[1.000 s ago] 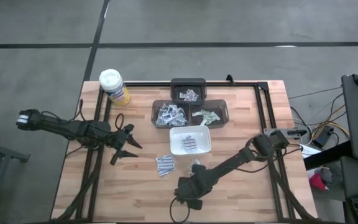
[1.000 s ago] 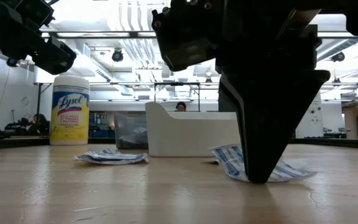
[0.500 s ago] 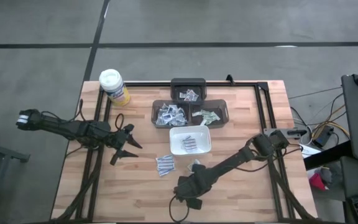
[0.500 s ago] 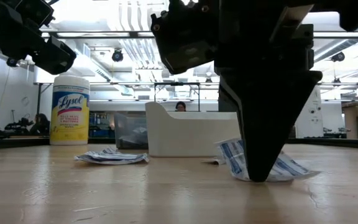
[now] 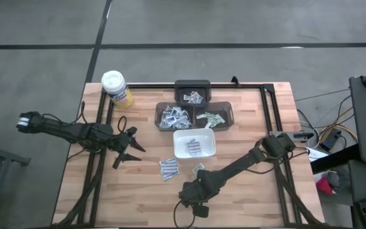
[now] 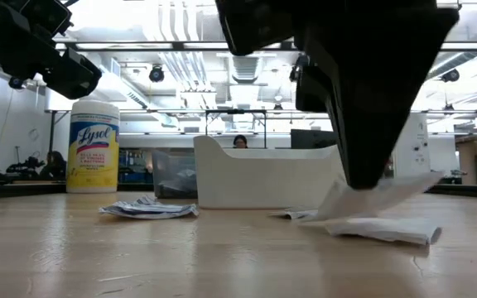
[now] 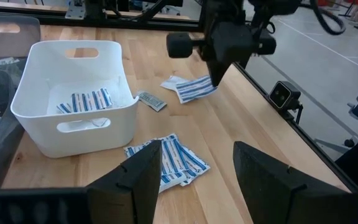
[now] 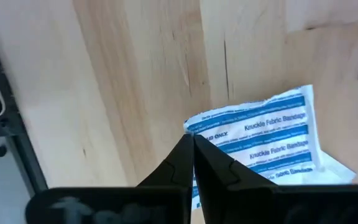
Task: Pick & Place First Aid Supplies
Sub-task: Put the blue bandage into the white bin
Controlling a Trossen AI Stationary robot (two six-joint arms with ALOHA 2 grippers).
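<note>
Pinching 1 striped packet (image 8: 260, 140) by its edge, the shut right tool (image 7: 218, 79) hangs just above the tabletop (image 5: 246, 197), with the white tray (image 5: 194, 144) just beyond on the far side. The left tool (image 5: 130, 147) waits open, farther left.

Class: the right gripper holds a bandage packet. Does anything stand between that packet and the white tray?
Nothing visible does. The right gripper, shut on the bandage packet, holds it partly above another packet on the table; only a small flat packet lies towards the white tray.
</note>
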